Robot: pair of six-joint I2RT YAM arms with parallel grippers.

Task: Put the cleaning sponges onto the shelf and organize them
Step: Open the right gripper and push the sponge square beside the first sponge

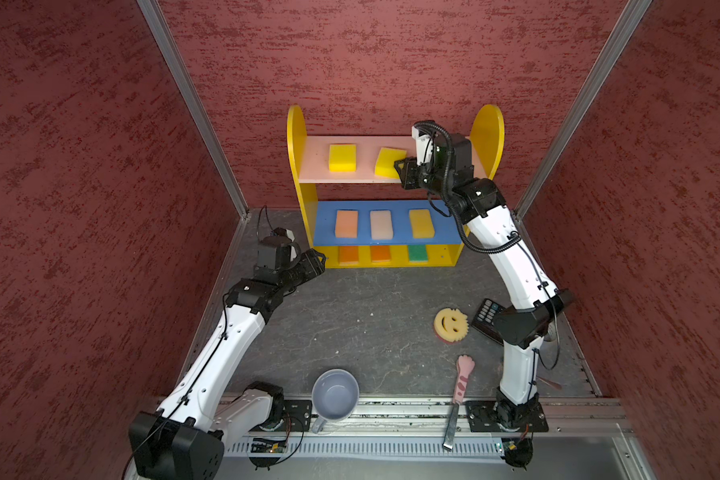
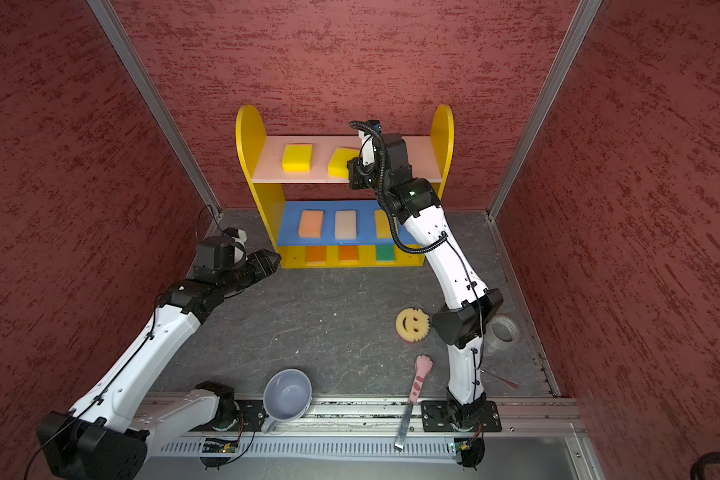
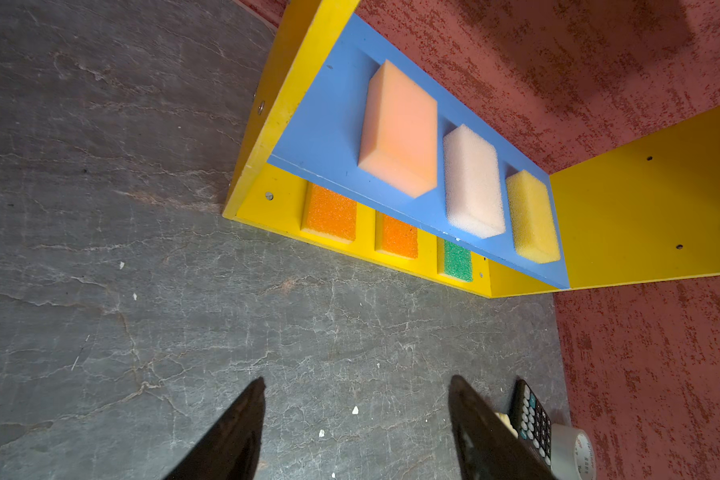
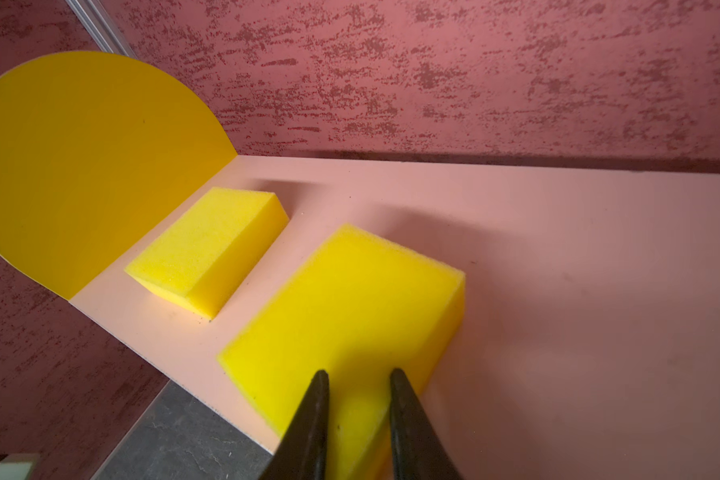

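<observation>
The shelf stands against the back wall. On its pink top board lies one yellow sponge. A second yellow sponge sits askew beside it, its near corner between the narrow jaws of my right gripper, also seen in a top view. The blue board carries peach, pale pink and yellow sponges. The bottom board holds two orange sponges and a green one. The smiley sponge lies on the floor. My left gripper hangs open and empty by the shelf's lower left corner.
A grey-blue mug sits at the front edge. The pink cat-paw tool lies to its right, a calculator is under the right arm, and a tape roll lies by the right wall. Red walls close in three sides.
</observation>
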